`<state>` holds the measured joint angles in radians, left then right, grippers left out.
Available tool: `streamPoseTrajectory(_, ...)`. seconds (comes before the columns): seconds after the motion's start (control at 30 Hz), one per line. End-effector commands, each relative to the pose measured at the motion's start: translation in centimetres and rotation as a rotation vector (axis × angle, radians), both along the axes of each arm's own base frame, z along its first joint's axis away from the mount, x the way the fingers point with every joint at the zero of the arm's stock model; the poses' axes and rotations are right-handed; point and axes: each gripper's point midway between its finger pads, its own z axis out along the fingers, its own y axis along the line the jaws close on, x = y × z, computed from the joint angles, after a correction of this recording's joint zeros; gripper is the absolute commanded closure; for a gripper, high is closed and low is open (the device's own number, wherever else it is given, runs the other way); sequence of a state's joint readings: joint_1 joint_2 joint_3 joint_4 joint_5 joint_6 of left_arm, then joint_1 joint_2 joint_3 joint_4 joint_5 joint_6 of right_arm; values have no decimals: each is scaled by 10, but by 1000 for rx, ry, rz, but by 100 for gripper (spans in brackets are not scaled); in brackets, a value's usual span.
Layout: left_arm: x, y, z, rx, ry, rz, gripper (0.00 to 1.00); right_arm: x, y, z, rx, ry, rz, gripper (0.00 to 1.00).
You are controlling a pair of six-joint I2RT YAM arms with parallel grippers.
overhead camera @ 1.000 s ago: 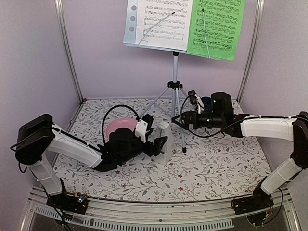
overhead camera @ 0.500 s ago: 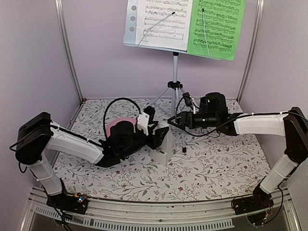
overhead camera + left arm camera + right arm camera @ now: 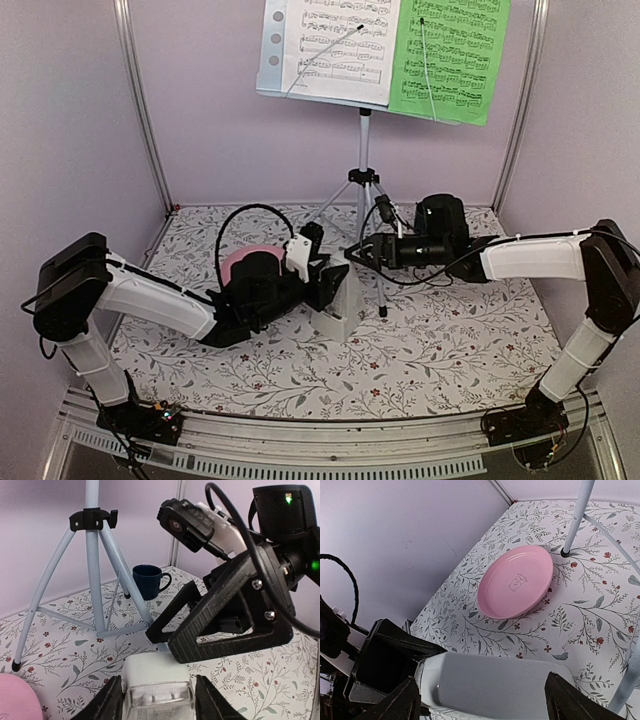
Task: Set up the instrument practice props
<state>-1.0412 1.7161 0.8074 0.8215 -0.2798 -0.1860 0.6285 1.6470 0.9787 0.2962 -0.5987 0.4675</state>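
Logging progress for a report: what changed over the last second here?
The left tool slid onto the white metronome, its jaws narrowing around it. The right tool moved left, up to the metronome's top, open. Music stand, white sheet, green sheet and pink plate stayed put.

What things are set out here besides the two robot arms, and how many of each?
Music stand: 1
Music sheets: 2, white sheet and green sheet
Metronome: 1
Plate: 1
Mug: 1
Total: 6

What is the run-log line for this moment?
left end effector: closing on metronome | right end effector: open, near metronome | white sheet, green sheet: on music stand
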Motion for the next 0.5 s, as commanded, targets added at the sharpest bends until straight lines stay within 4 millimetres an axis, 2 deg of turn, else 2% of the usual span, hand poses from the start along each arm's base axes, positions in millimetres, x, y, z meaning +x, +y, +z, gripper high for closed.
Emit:
streamPoseTrajectory(0.0, 8, -2, -5, 24, 9, 6, 50, 0, 8, 5, 25, -7, 21, 12)
streamPoseTrajectory(0.13, 9, -1, -3, 22, 7, 6, 53, -1, 8, -3, 17, 7, 23, 12)
streamPoseTrajectory(0.33, 5, -1, -2, 17, -6, -13, 65, -2, 5, -21, -15, 24, 10, 12)
streamPoseTrajectory(0.47, 0, 0, -3, 12, -24, -36, 75, -1, -2, -41, -61, 52, -28, 13)
